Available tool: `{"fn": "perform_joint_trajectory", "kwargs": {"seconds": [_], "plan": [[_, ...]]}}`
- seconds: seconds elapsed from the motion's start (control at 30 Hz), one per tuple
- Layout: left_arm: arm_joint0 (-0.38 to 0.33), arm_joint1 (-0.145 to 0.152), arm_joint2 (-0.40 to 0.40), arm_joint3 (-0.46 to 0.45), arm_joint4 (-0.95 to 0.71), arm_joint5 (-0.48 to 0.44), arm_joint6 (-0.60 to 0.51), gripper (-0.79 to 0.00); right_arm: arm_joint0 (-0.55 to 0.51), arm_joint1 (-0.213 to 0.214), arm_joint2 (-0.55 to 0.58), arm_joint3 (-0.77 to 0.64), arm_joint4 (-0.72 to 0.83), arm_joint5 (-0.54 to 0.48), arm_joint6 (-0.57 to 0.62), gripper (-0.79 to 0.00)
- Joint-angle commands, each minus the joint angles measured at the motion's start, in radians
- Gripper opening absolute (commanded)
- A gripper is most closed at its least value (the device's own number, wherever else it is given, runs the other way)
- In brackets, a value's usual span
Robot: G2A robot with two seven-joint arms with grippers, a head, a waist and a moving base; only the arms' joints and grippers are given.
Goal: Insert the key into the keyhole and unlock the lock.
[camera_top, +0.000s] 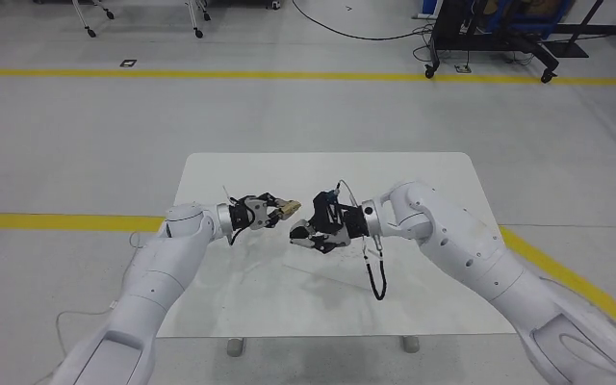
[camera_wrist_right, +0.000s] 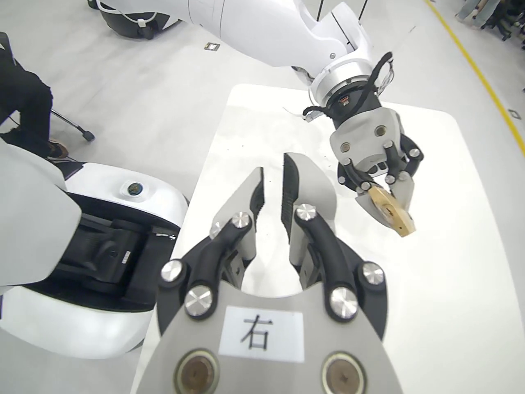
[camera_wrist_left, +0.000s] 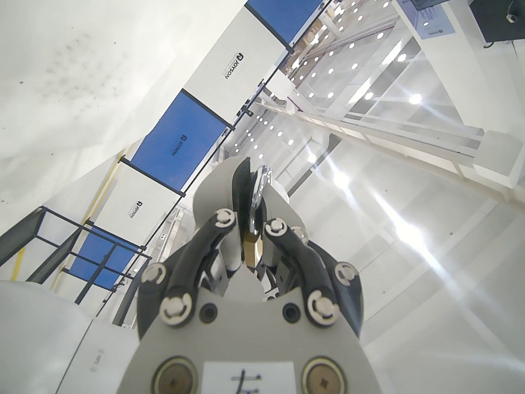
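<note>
From the top view, the left fingers are clamped on a brass lock, and its body juts out past their tips. The right fingers sit just beside those tips, near the lock but apart from it. Both pairs are held above the middle of the white counter.

In the left wrist view, the left fingers are closed tight on the lock. Its brass body shows between them. Its silver shackle runs up between the pads toward the tips.

In the right wrist view, the right fingers stand a narrow gap apart. Nothing sits between the ribbed pads, and bare counter shows through the gap. Beyond their tips and off to one side, the left fingers grip the lock. Its brass body sticks out from between their tips, tilted, with a flat face turned toward the right fingers. It hangs clear of the counter and touches neither right finger.
</note>
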Motion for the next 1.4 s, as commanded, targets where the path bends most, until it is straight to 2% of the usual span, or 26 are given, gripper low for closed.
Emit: {"fn": "perform_joint_trajectory", "kwargs": {"seconds": [0.0,0.13,0.47,0.67,0.87,0.9,0.93,0.97,1.03,1.37], "plan": [[0.005,0.002,0.000,-0.013,0.017,-0.021,0.003,-0.785,0.015,-0.007,-0.012,0.034,0.056,0.000,0.010,-0.785],[0.021,0.008,-0.001,-0.043,0.050,-0.062,0.001,-0.785,0.029,-0.021,-0.023,0.083,0.102,0.000,-0.014,-0.785],[0.046,0.017,-0.010,-0.092,0.081,-0.076,0.009,-0.785,0.060,-0.056,-0.055,0.175,0.117,0.079,0.065,-0.785],[0.064,0.022,-0.011,-0.133,0.144,-0.143,0.073,-0.785,0.066,-0.075,-0.068,0.198,0.131,0.117,0.106,-0.785],[0.089,0.026,-0.032,-0.164,0.139,-0.160,0.123,-0.785,0.066,-0.079,-0.036,0.178,0.107,0.087,0.049,-0.785],[0.092,0.026,-0.040,-0.165,0.128,-0.161,0.143,-0.785,0.061,-0.076,-0.024,0.166,0.089,0.071,0.030,-0.496],[0.095,0.025,-0.048,-0.166,0.116,-0.161,0.165,-0.785,0.059,-0.072,-0.009,0.145,0.064,0.055,0.011,-0.394],[0.099,0.025,-0.055,-0.167,0.103,-0.161,0.187,-0.785,0.056,-0.067,0.006,0.117,0.033,0.039,-0.008,0.000],[0.105,0.024,-0.067,-0.172,0.082,-0.158,0.216,-0.785,0.050,-0.058,0.031,0.057,-0.038,0.022,-0.023,0.000],[0.129,0.025,-0.093,-0.208,0.085,-0.199,0.305,-0.785,0.050,-0.058,0.031,0.057,-0.038,0.022,-0.023,0.000]]}}
